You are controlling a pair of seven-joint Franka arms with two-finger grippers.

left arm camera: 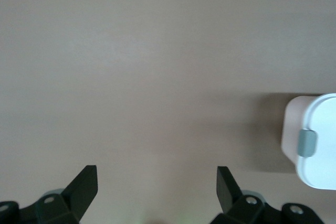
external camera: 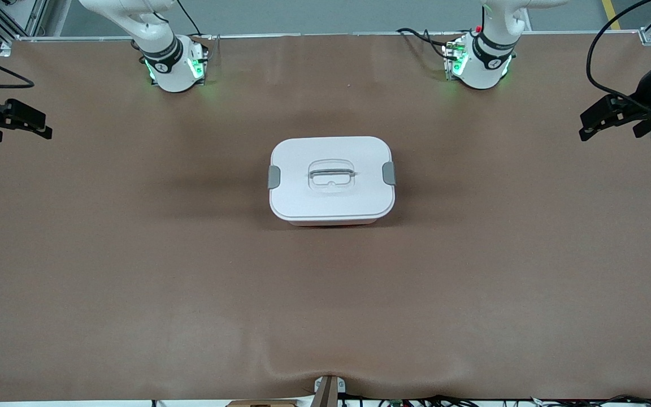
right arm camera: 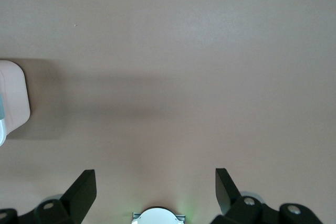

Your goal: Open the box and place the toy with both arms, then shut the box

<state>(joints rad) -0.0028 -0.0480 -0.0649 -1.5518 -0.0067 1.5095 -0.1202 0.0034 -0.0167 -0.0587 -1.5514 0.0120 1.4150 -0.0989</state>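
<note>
**Two grippers wide and holding nothing, one box with its lid on**

Left gripper (left arm camera: 157, 192): fingers spread wide, nothing between them, hovering over bare table at the left arm's end. Its wrist view catches one corner of the box and one grey latch. Right gripper (right arm camera: 156, 192): likewise wide apart and holding nothing, over bare table at the right arm's end, well apart from the box. Both of my arms wait out at the table's ends.

Box (external camera: 331, 180): white, at mid-table, between my two arms' ends. Lid (external camera: 331, 195) seated flat on it, handle (external camera: 331, 172) recessed in the top, grey latches (external camera: 274, 177) at both short ends, apparently folded against the sides.

Toy: not in view anywhere on the table. It could be inside the box; I cannot tell with the lid on.

Step in hand, as a judgement: this layout fits either a box shut and waiting to be opened, with the toy out of sight, or a box shut again with the toy inside. The frames do not settle which, so I log no move.

Count: grippers 2, box 1, lid 1, handle 1, latches 2, toys seen 0.
</note>
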